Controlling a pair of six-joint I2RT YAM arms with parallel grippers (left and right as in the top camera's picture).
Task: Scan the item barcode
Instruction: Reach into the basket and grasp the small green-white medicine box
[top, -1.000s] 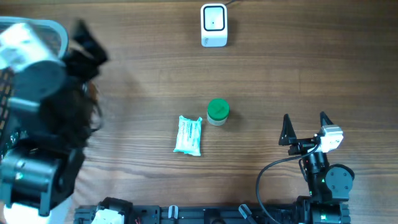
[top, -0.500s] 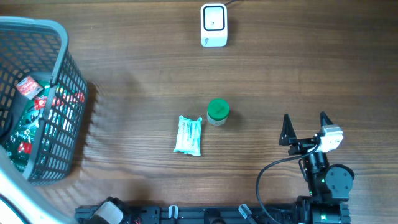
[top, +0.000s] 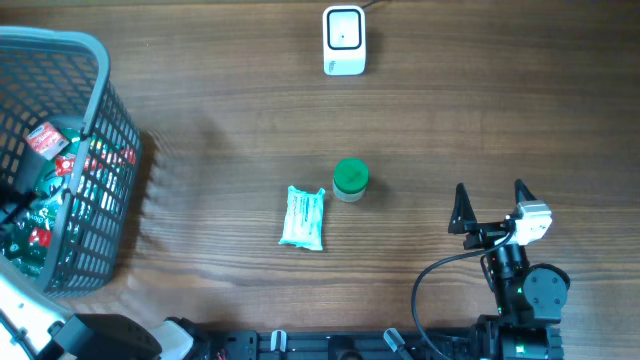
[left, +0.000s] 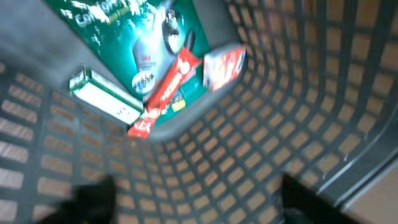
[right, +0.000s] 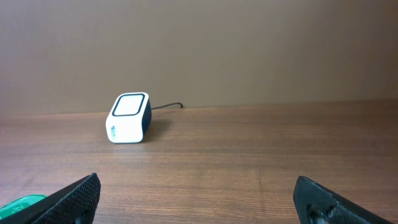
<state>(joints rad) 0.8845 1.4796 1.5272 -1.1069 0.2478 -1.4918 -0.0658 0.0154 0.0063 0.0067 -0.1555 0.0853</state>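
The grey mesh basket (top: 100, 130) stands at the table's left edge and holds several packaged items. In the left wrist view a green packet (left: 134, 37), a red box (left: 166, 87) and a white-and-green box (left: 106, 99) lie on the basket floor (left: 236, 155). My left gripper (left: 196, 196) hovers inside the basket above them, open, with only mesh between its fingers. The white barcode scanner (top: 344, 40) sits at the far middle and is also visible as the scanner (right: 129, 117). My right gripper (top: 490, 195) rests open at the near right, holding nothing.
A green-lidded jar (top: 350, 180) and a pale blue tissue pack (top: 303, 217) lie side by side mid-table. The scanner's cable (right: 166, 106) trails behind it. Part of the left arm (top: 40, 325) shows at the near left corner.
The left arm, which blocked the view of the basket a second ago, has dropped out of the way; the basket and its contents now show. The right arm has not moved.
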